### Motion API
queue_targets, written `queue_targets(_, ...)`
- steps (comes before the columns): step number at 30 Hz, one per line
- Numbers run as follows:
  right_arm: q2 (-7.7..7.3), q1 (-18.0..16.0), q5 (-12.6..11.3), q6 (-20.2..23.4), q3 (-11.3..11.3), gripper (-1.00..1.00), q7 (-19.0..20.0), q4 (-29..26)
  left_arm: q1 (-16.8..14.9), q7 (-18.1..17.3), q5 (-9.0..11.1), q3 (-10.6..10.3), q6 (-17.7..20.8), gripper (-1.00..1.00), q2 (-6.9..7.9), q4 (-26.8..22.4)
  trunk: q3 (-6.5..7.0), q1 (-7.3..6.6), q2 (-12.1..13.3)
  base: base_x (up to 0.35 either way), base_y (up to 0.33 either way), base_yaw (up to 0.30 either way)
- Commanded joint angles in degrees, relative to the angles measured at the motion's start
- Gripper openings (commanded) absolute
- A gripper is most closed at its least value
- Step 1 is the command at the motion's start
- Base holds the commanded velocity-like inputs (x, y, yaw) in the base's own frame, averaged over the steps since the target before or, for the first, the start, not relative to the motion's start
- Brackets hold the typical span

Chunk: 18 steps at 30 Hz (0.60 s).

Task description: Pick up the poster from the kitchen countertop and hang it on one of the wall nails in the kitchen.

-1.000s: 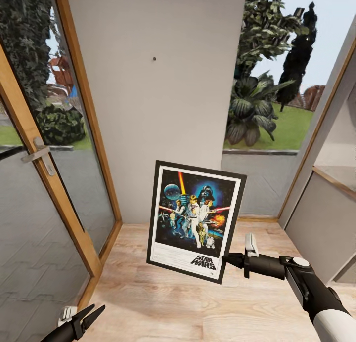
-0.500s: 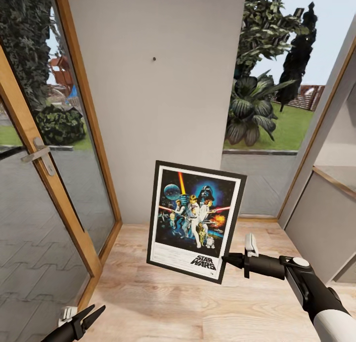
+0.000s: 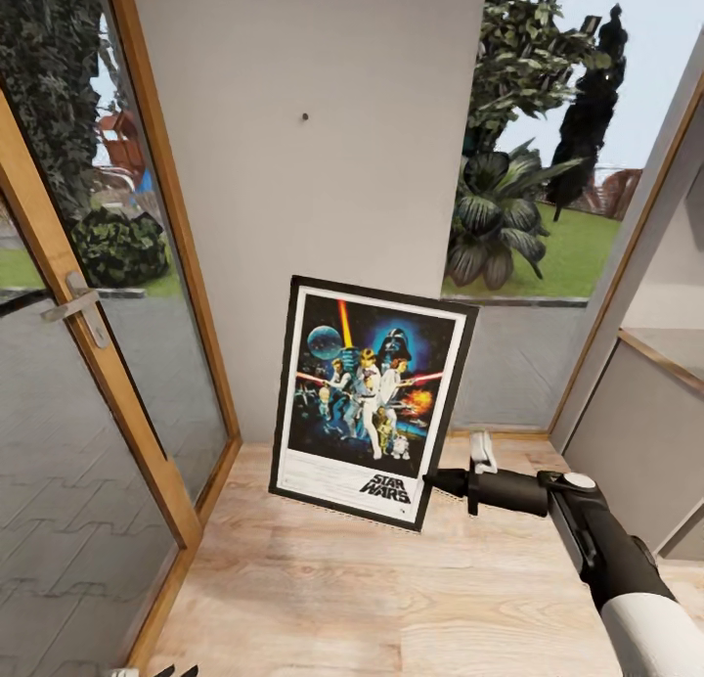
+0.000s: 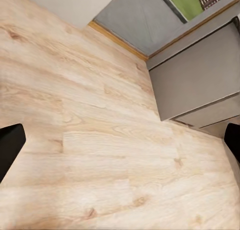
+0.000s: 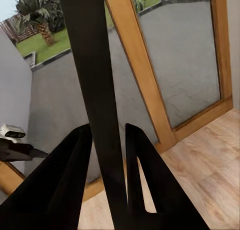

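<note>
Already lifted off the worktop: poster [image 3: 369, 401] pinched at its lower right corner by right gripper [image 3: 436, 481], held upright in the air before the grey wall. Still to raise and hook onto the nail [image 3: 305, 116], well above its top edge. Left gripper [image 4: 120, 142] spread, holding nothing.

Plain grey wall [image 3: 323, 168] with what's probably a nail [image 3: 305, 116], wood-framed glass door [image 3: 78, 364] showing garden, light plank floor [image 3: 372, 599] stretching out.
</note>
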Motion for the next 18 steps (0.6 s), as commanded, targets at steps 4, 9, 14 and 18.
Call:
queue_targets(4,0.25,-1.3,0.2,7.0,0.1,-1.00,0.3,-4.9,0.0,0.0,0.4,-0.5,-0.4,1.00,0.02,0.0,-0.13,0.04,-0.1,0.000,0.000,0.000)
queue_targets(9,0.97,-5.2,0.4,14.7,1.0,-1.00,0.3,-8.5,0.0,4.2,0.4,-0.5,-0.4,1.00,0.02,0.0,-0.13,0.04,-0.1,0.000,0.000,0.000)
queue_targets(14,1.39,-9.4,0.5,19.4,3.9,-1.00,0.3,-9.8,0.0,10.2,0.3,-0.6,-0.4,1.00,-0.05,-0.1,-0.13,0.04,-0.1,0.000,0.000,0.000)
queue_targets(18,1.45,-11.3,0.5,22.7,4.3,-1.00,0.2,-11.2,0.0,11.0,0.3,-0.6,-0.4,1.00,-0.06,-0.1,-0.13,0.04,-0.1,0.000,0.000,0.000)
